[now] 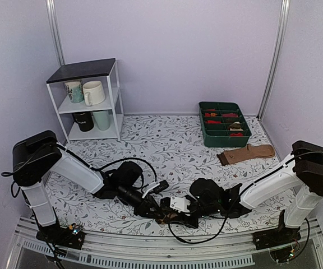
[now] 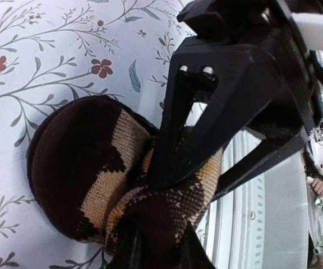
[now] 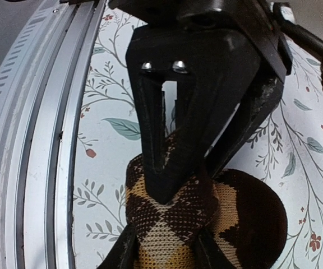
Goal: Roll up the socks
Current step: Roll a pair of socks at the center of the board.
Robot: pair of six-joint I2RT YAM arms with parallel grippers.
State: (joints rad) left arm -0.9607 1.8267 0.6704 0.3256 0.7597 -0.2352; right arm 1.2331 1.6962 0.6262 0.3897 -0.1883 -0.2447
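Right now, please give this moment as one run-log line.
task: roll socks | object: dark brown knit socks with tan argyle diamonds, partly rolled, by metal rail | left gripper: shut on socks | right gripper: shut on socks

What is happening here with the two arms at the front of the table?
Both arms meet at the near edge over the socks, which sit as a rounded bundle on the floral cloth. The left gripper and the right gripper each have their fingers closed on the bundle's patterned end. A plain tan sock lies apart, near the green tray.
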